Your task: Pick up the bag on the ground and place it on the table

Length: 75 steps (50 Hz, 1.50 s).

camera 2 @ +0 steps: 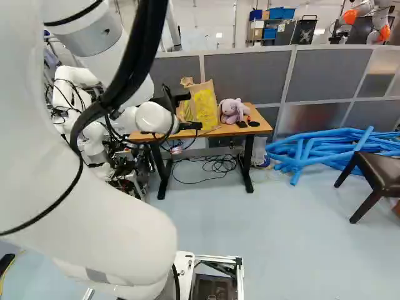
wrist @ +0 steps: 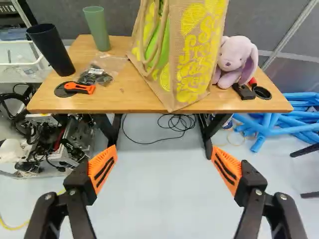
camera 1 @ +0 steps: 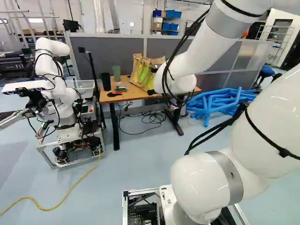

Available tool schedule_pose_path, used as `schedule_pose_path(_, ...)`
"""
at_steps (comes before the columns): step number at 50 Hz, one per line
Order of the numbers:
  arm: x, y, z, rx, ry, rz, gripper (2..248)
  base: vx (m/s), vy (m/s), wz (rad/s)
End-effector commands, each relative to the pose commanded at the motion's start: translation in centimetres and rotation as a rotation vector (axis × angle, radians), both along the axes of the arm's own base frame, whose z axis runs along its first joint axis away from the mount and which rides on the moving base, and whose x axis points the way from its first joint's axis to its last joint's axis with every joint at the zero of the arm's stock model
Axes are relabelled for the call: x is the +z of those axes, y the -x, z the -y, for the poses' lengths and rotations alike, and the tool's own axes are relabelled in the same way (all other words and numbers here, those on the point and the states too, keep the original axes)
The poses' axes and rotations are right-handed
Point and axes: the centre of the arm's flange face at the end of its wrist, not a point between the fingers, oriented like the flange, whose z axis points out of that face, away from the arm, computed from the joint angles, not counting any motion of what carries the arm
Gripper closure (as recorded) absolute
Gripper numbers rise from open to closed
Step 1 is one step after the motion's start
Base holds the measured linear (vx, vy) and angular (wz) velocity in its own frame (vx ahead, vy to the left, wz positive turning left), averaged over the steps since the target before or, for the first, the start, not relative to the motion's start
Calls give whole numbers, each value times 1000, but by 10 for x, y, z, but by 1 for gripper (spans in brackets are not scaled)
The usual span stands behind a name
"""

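Note:
In the right base view my gripper [camera 2: 189, 112] is at the near side of the table, in front of the bag [camera 2: 204, 105]. From the wrist, the gripper [wrist: 164, 162] stands wide open, nothing between its orange pads. The tan bag with yellow print [wrist: 197, 59] stands upright on the wooden table [wrist: 119, 102], ahead of the fingers and not touching them. One lower corner reaches the table's front edge. Its handles hang down one side, and something bright green shows there. The bag's top is cut off in the wrist view, but shows in the left base view.
A purple plush toy [wrist: 237, 60] sits beside the bag; a black cup [wrist: 51, 49], a green cup [wrist: 97, 27] and an orange cutter [wrist: 79, 87] share the tabletop. Cables [camera 1: 152, 117] lie beneath. Another robot [camera 1: 58, 89] stands left, blue tubes [camera 2: 331, 147] and a chair [camera 2: 375, 175] right.

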Motion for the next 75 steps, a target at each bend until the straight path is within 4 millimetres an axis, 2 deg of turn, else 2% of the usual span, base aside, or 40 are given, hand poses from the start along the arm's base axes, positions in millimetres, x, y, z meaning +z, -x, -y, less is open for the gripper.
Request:
schedule_pose_path(22,-29,41,6,-28,-32,100,3,0,0,0)
schedule_pose_path(43,-48,72,9,-45,-56,169,3,0,0,0)
schedule_pose_path(75,-62,97,11,-57,-76,224,3,0,0,0)
